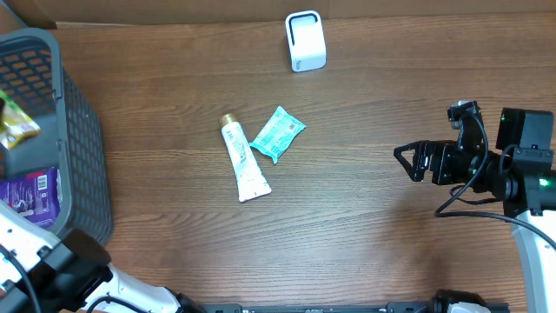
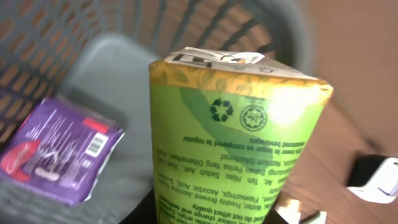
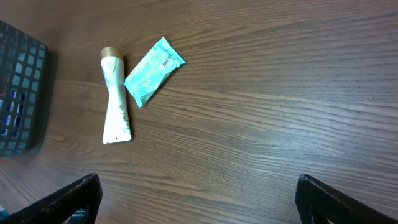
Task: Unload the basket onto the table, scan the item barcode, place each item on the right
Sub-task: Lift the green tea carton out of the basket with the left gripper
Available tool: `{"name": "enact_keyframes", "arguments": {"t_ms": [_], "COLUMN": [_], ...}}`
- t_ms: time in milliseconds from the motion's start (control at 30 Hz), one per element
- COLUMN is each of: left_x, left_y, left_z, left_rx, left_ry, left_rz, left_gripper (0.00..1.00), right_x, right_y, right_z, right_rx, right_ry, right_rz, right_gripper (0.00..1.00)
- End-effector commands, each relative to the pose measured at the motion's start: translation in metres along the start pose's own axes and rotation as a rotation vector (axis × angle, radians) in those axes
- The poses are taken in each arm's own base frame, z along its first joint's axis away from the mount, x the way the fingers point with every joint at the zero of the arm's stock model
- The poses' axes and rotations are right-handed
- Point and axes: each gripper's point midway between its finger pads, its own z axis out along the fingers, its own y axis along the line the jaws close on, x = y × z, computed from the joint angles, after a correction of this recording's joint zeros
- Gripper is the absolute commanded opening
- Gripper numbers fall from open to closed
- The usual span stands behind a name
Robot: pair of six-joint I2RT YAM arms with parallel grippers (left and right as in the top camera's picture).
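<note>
My left gripper (image 2: pixel 214 214) is shut on a green drink carton (image 2: pixel 236 130), holding it by its upper part above the grey basket (image 2: pixel 124 68). The carton's printed side faces the camera, and its bottom points away. From overhead the carton (image 1: pixel 16 123) shows at the far left over the basket (image 1: pixel 82 148). The white scanner (image 1: pixel 305 41) stands upright at the back of the table, and a white object (image 2: pixel 376 177) shows at the right edge of the left wrist view. At the right, my right gripper (image 1: pixel 415 162) hangs open and empty over bare wood (image 3: pixel 198 186).
A purple packet (image 2: pixel 59 149) lies in the basket (image 1: pixel 33 193). A cream tube (image 1: pixel 243 159) and a teal packet (image 1: pixel 277 134) lie side by side mid-table, and both show in the right wrist view, the tube (image 3: pixel 115 99) and the packet (image 3: pixel 152 71).
</note>
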Motion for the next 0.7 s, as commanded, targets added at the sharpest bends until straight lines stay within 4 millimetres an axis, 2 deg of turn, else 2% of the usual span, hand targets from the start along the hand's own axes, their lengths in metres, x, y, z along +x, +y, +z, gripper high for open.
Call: {"name": "enact_keyframes", "arguments": {"t_ms": [0, 100, 233, 533, 667], "left_x": [-0.008, -0.001, 0.029, 0.114, 0.149], "left_y": [-0.049, -0.077, -0.120, -0.204, -0.233], "left_z": [-0.043, -0.066, -0.081, -0.069, -0.059], "left_rx": [0.133, 0.177, 0.246, 0.390, 0.421], "left_ry": [-0.102, -0.135, -0.099, 0.139, 0.227], "left_rz": [0.068, 0.125, 0.215, 0.432, 0.519], "left_gripper": [0.22, 0.23, 0.24, 0.20, 0.20], "right_x": [-0.007, -0.008, -0.008, -0.007, -0.007], "right_y": [0.006, 0.006, 0.006, 0.008, 0.008], "right_z": [-0.004, -0.004, -0.004, -0.004, -0.004], "right_rx": [-0.014, -0.014, -0.014, -0.022, -0.022], "right_ry": [-0.021, -0.022, -0.022, -0.021, -0.018], "right_rz": [-0.025, -0.025, -0.025, -0.024, -0.022], "right_gripper": [1.00, 1.00, 1.00, 1.00, 1.00]}}
